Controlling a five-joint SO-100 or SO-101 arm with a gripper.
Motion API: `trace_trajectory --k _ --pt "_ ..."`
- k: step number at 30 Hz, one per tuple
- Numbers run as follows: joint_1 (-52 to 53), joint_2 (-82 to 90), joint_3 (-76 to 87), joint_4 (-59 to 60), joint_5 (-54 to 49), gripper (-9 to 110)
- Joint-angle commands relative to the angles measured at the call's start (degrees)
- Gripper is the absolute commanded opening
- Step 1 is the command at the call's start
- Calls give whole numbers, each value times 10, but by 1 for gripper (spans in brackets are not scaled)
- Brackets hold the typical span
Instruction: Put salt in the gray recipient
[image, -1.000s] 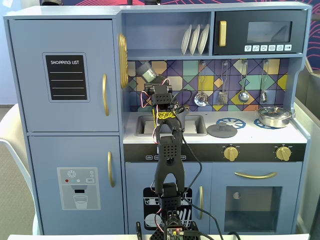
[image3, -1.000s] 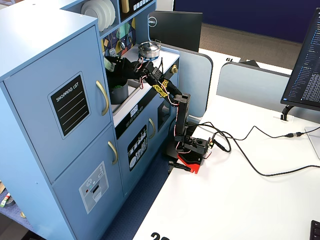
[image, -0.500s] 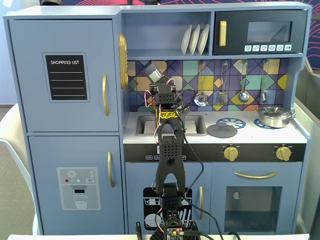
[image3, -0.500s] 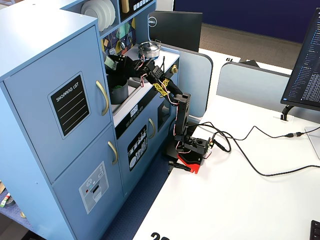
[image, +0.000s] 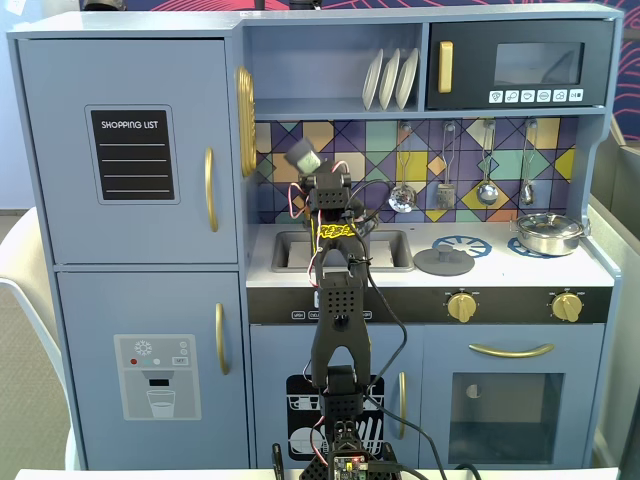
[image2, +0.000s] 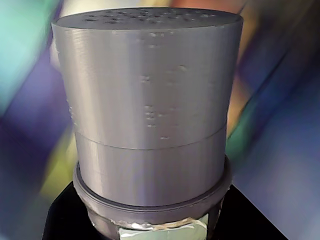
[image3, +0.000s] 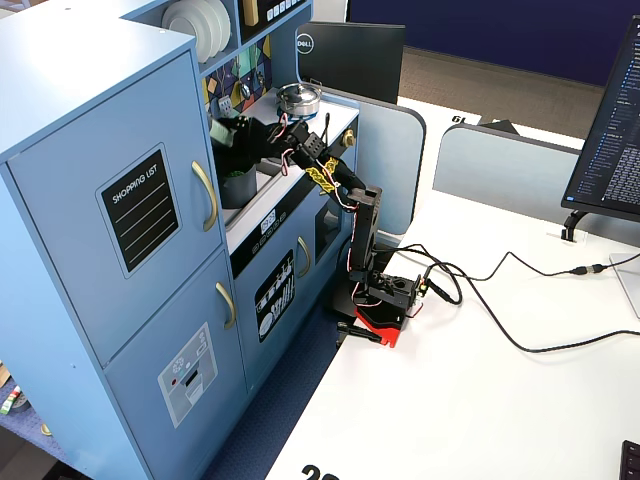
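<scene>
The salt shaker (image2: 150, 115) fills the wrist view: gray cylinder, perforated top, a strip of pale green label at the bottom edge. My gripper (image2: 150, 227) is shut on its lower body, with black jaws on both sides. In a fixed view the shaker (image: 303, 156) is held tilted above the sink, in front of the patterned backsplash, with the gripper (image: 316, 180) just below it. In another fixed view the gripper (image3: 233, 132) hangs over a dark gray pot (image3: 238, 187) standing in the sink. The arm hides that pot from the front.
A flat gray lid with a knob (image: 444, 260) lies on the left burner. A shiny steel pan (image: 548, 232) sits on the right burner. Utensils (image: 487, 190) hang on the backsplash. The sink (image: 290, 250) is flanked by the fridge cabinet (image: 130, 150). Cables (image3: 500, 300) cross the white table.
</scene>
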Motion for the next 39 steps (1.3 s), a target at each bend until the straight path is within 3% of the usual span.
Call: trace_trajectory --k 1,3,7,10,16,21,25,33,39 --pt "-27 42 1 -142 -39 0" --pt "-29 31 -25 -192 -93 0" --pt "48 33 -52 -144 -271 0" --pt "157 57 -27 -159 -533 0" --pt "399 44 4 -308 -1103 0" --pt "515 33 48 -330 -1468 0" --pt "545 60 158 -363 -1542 0" --pt "547 91 333 -467 -1533 0" --pt "538 83 356 -511 -1493 0"
